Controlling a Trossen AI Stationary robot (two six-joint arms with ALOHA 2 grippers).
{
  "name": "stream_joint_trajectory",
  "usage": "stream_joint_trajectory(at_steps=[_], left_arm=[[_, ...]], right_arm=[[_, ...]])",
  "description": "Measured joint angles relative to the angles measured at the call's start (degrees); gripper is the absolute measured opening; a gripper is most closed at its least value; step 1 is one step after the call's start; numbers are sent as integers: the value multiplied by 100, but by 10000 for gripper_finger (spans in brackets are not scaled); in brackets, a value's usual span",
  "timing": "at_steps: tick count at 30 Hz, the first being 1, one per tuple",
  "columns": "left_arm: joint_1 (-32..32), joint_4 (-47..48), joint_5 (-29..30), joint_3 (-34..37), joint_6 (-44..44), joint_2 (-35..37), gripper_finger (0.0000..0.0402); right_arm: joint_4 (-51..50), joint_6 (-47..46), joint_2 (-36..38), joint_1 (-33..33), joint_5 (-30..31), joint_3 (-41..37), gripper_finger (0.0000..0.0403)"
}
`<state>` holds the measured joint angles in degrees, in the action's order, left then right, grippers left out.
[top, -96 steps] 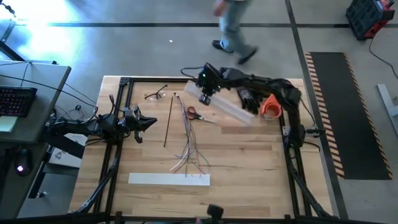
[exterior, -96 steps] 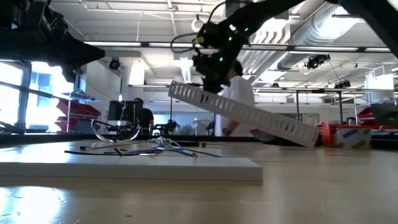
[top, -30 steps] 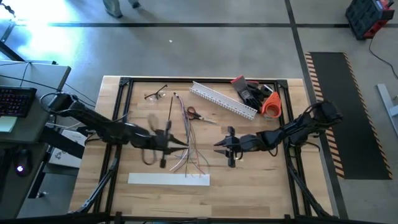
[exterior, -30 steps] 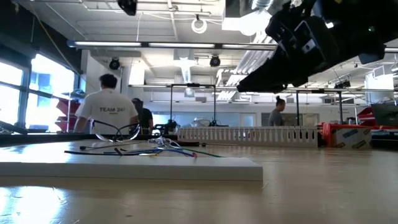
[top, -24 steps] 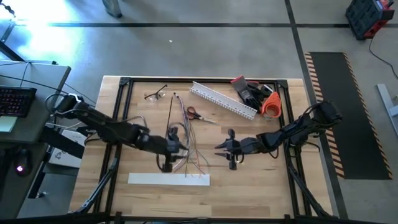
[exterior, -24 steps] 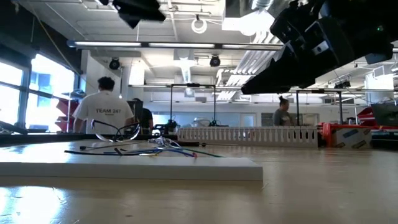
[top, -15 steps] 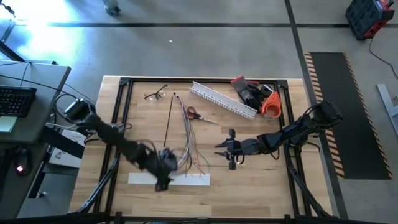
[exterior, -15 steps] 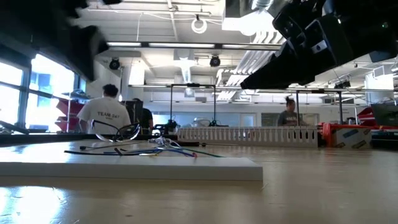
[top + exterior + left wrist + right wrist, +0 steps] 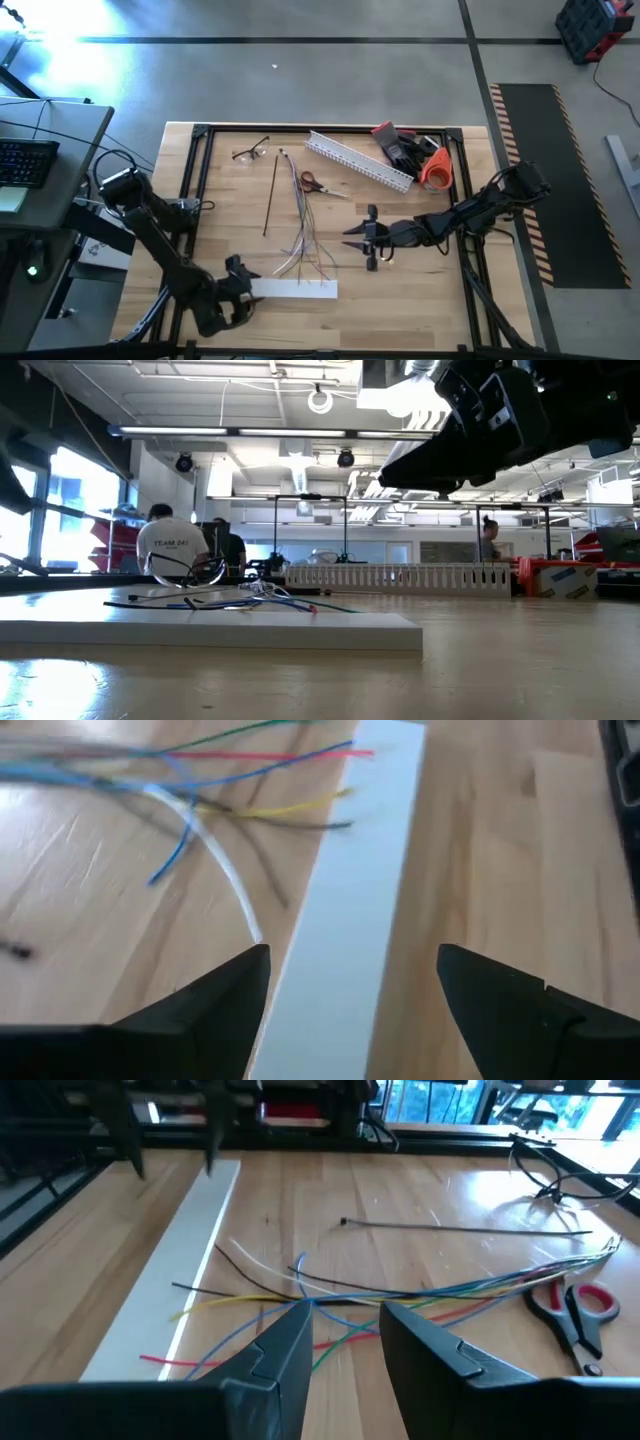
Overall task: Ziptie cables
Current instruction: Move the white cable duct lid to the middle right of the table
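Observation:
The cables (image 9: 305, 232) lie loose on the table's middle, their coloured ends fanned toward the near side (image 9: 300, 1295). The ziptie (image 9: 270, 195), a thin black strip, lies flat just left of them (image 9: 460, 1228). My left gripper (image 9: 245, 285) hangs open at the near left. In its wrist view (image 9: 352, 970) the fingers stand on either side of the white cover strip (image 9: 350, 920), with cable ends (image 9: 200, 810) beyond. My right gripper (image 9: 350, 237) is right of the cables and points at them. Its fingers (image 9: 342, 1320) are narrowly apart with nothing between them.
The cover strip (image 9: 272, 288) lies flat along the near side. At the far side lie red-handled scissors (image 9: 312, 183), a white slotted duct (image 9: 360, 160), glasses (image 9: 250, 152), a black glove (image 9: 400, 152) and an orange tape roll (image 9: 435, 170). People stand in the room beyond (image 9: 170, 550).
My left gripper has swung from beside the cables at mid-table toward the near left, sinking and turning on the way. It now hangs over the left end of the cover strip. The cables and ziptie lie as before.

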<state>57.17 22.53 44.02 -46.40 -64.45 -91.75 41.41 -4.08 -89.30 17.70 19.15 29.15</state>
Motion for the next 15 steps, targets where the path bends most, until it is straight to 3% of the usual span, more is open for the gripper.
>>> stream_joint_trajectory(at_steps=[5,15], left_arm=[[54,-951,153,771,-76,25,282],[-55,-3463,-115,1838,1150,-86,292]], right_arm=[[2,-102,0,-98,0,2,108],[2,-361,0,-310,-2,2,108]])
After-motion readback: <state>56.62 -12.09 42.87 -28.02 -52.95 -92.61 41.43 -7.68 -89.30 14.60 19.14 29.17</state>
